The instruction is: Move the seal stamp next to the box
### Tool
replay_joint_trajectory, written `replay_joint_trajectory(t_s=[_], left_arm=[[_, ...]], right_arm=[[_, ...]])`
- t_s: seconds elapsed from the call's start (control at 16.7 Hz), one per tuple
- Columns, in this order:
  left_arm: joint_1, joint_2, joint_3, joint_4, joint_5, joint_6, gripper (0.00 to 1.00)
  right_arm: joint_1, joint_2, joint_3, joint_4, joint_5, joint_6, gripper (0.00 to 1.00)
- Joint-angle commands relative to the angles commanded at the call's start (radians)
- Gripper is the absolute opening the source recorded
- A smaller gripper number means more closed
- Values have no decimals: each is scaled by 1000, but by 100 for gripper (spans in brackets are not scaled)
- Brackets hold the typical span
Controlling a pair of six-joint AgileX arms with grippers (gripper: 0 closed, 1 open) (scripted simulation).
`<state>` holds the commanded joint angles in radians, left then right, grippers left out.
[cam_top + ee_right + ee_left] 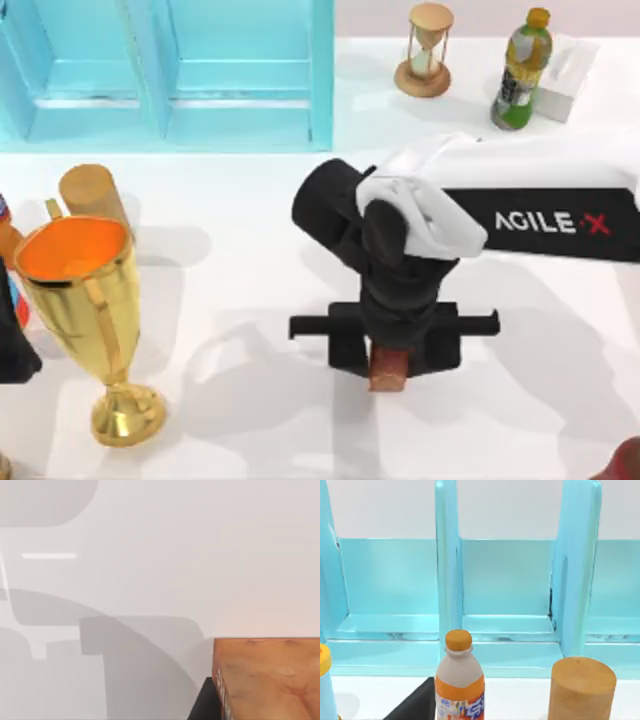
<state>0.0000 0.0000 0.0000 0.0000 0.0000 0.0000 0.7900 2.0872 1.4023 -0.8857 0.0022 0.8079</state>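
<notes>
The seal stamp (388,376), a small reddish-brown block, sits in the middle of the table toward the front. My right gripper (389,366) comes down on it from above, shut on its sides. In the right wrist view the stamp's mottled face (267,677) is close up, with one dark finger (204,704) against it and white table behind. The box (566,82), small and white, lies at the far right back corner, well away from the stamp. My left arm (12,345) is parked at the table's left edge.
A green bottle (521,70) stands just left of the box, with a wooden hourglass (428,52) to its left. A large cyan cabinet (170,70) fills the back left. A gold trophy (90,310), a wooden cylinder (580,687) and an orange-capped bottle (459,680) crowd the left side.
</notes>
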Motion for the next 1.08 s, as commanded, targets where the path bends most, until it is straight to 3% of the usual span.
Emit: replay_joint_trajectory(t_s=[0.84,1.08], left_arm=[[0,0,0,0,0,0,100],[0,0,0,0,0,0,100]], right_arm=[[-5,-64,109,-176,0,-2,0],[-107,-89,151,-249,-1,-105,0]])
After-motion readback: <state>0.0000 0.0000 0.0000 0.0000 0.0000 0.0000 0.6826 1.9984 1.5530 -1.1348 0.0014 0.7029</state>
